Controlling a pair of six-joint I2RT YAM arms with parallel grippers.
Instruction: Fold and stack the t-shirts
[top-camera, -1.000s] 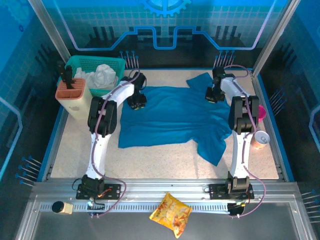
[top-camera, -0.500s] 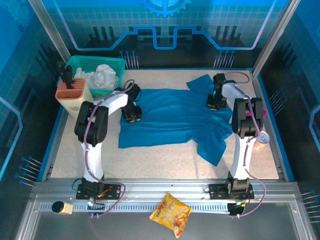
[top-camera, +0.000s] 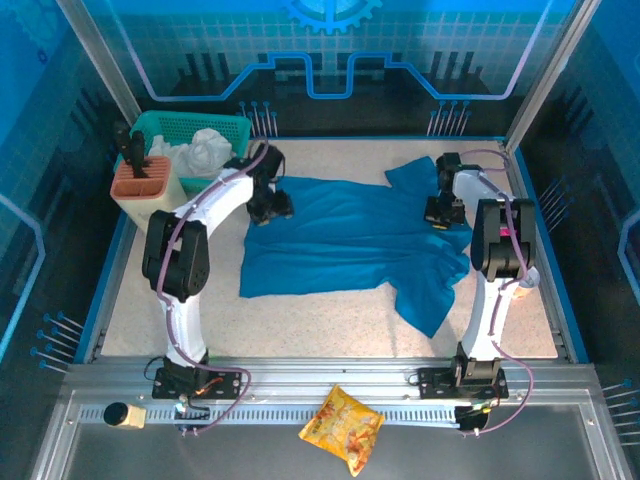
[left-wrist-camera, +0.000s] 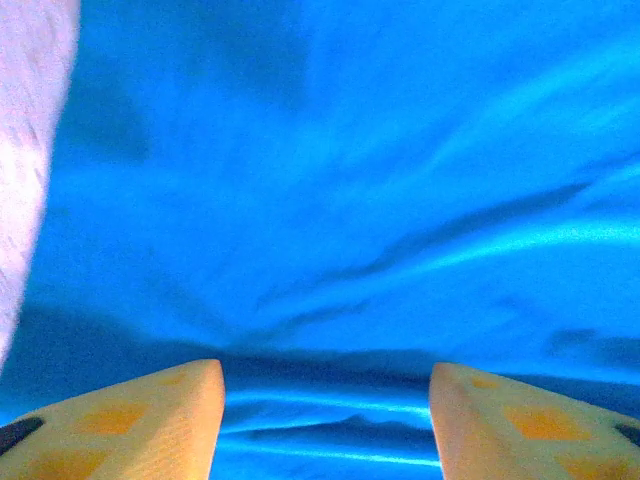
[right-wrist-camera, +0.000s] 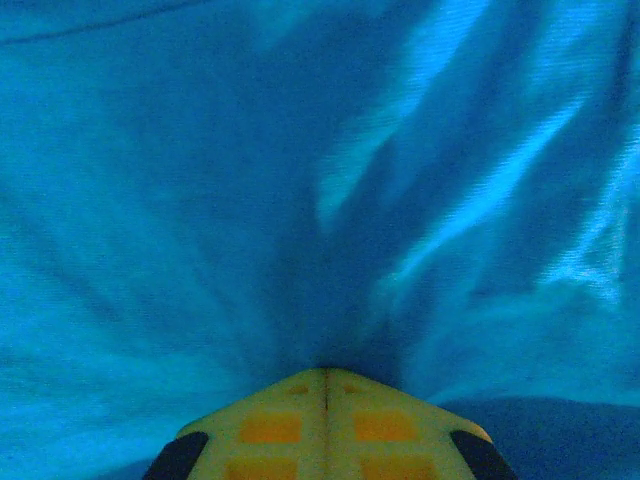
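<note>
Since a second ago the left arm has swung its elbow outward and its fingers have come apart, while the right arm has drawn toward the right edge, taking the far sleeve a little way with it.

The teal-blue t-shirt lies spread across the middle of the speckled surface between the two arms. One sleeve points to the far right corner and the other trails toward the near right.

The cloth looks thin, light and limp. It will probably drape, crease and slide over itself rather than keep any shape, and it is not fragile. A pinch in the middle of a panel would only bunch it. The better holds are likely the corners and seams, a hem corner on the left and the shoulder on the right, lifted together so the fabric stays taut.

In the left wrist view the left fingers stand well apart over the far left corner, with fabric lying beneath the gap and nothing held. In the right wrist view the right fingers are pressed together, and the folds converging at their tips suggest they pinch the t-shirt near its right side.
</note>
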